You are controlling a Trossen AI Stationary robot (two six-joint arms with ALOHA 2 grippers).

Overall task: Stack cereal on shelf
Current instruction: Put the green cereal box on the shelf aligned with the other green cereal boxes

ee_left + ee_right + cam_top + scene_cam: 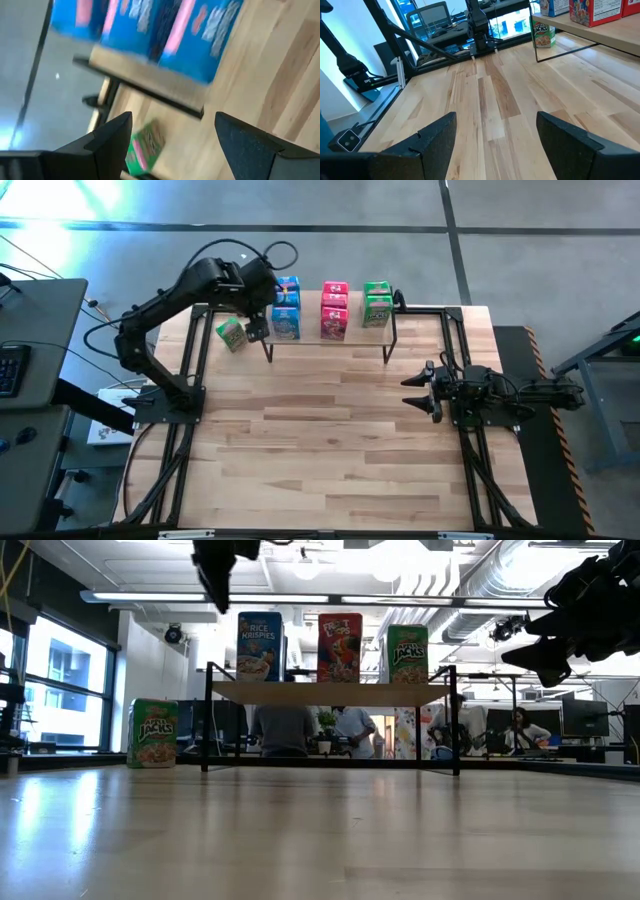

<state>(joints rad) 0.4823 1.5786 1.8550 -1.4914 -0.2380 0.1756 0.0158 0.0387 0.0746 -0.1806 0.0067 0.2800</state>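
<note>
The left gripper (258, 330), jaws spread wide and holding nothing, hangs at the upper left of the overhead frame, just beside the blue cereal boxes (287, 308) at the left end of the shelf (330, 341). In its own wrist view the dark fingers (107, 137) frame one green box (145, 148) standing alone on the table (330, 450), off the shelf's left end, where the overhead view also shows it (231, 333). On the shelf, left of centre to right, stand the blue, pink-red (334, 310) and green boxes (377, 303); from table height their fronts rise in a row above the board (330, 693). The right gripper (423, 392), also wide open and empty, waits at the right of the overhead frame, well apart from the shelf. People sit in the room beyond the table (284, 728).
</note>
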